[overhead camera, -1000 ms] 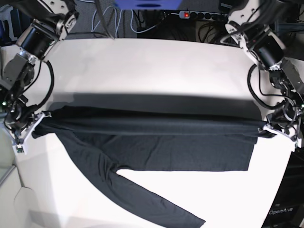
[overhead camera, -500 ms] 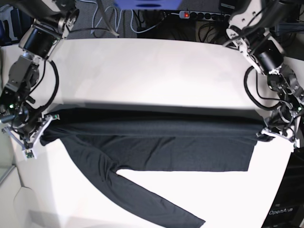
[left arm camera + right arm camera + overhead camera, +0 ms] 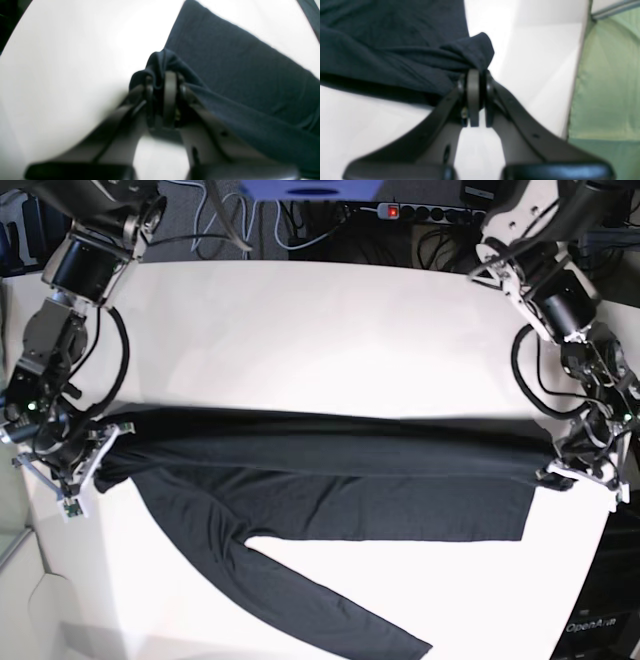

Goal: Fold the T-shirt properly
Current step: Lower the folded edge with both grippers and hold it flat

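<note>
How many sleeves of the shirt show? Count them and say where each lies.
1. On the T-shirt, one long sleeve trails diagonally toward the near table edge. A second may be hidden in the fold.

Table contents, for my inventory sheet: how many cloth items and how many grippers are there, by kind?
Cloth: 1, the T-shirt
Grippers: 2, left gripper and right gripper, each shut on the T-shirt
Total: 3

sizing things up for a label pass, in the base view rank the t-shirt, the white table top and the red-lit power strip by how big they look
1. Table top, largest.
2. T-shirt, stretched across most of its width.
3. Power strip, smallest; it sits farther back behind the table, so distance shrinks it somewhat.
</note>
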You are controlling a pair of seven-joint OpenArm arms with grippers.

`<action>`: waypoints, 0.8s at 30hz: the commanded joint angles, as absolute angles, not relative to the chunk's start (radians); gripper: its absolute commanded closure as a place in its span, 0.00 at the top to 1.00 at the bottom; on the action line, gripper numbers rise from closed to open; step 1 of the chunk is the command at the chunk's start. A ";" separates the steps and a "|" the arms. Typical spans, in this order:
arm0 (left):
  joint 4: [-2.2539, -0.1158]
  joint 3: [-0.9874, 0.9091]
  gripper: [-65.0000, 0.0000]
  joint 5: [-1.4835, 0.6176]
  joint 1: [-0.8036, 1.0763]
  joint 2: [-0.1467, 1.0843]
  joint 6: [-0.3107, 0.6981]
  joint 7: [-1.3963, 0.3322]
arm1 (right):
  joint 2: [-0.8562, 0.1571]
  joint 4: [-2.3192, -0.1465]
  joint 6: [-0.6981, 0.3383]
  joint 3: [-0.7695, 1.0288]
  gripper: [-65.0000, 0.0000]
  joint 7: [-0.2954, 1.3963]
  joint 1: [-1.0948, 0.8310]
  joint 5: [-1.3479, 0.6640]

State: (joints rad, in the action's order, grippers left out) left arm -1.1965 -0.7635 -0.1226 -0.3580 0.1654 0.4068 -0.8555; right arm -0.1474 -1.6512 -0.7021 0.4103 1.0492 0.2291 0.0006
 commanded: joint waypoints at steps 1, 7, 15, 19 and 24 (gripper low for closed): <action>-1.213 -0.750 0.00 -0.142 -0.389 0.179 0.410 -0.828 | -0.160 -1.669 -0.698 0.414 0.00 1.026 0.248 -0.001; -1.211 -0.674 0.00 -0.136 -0.389 0.177 0.409 -0.750 | -0.151 -1.669 -0.698 0.412 0.00 1.012 0.248 -0.001; -1.210 -0.664 0.31 -0.140 -0.386 0.176 0.248 -0.690 | -0.154 -1.667 -0.698 0.410 0.00 1.006 0.248 -0.001; -1.210 -0.662 0.47 -0.136 -0.381 0.176 0.237 -0.679 | -0.154 -1.667 -0.698 0.410 0.00 1.006 0.248 -0.001; -1.210 -0.659 0.49 -0.142 -0.380 0.182 0.239 -0.687 | -0.154 -1.667 -0.698 0.410 0.00 1.006 0.249 -0.001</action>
State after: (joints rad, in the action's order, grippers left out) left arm -1.1954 -0.6609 -0.1280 -0.3553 0.1661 0.2352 -0.7059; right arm -0.1410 -1.6508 -0.7021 0.4110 1.0267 0.2268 0.0040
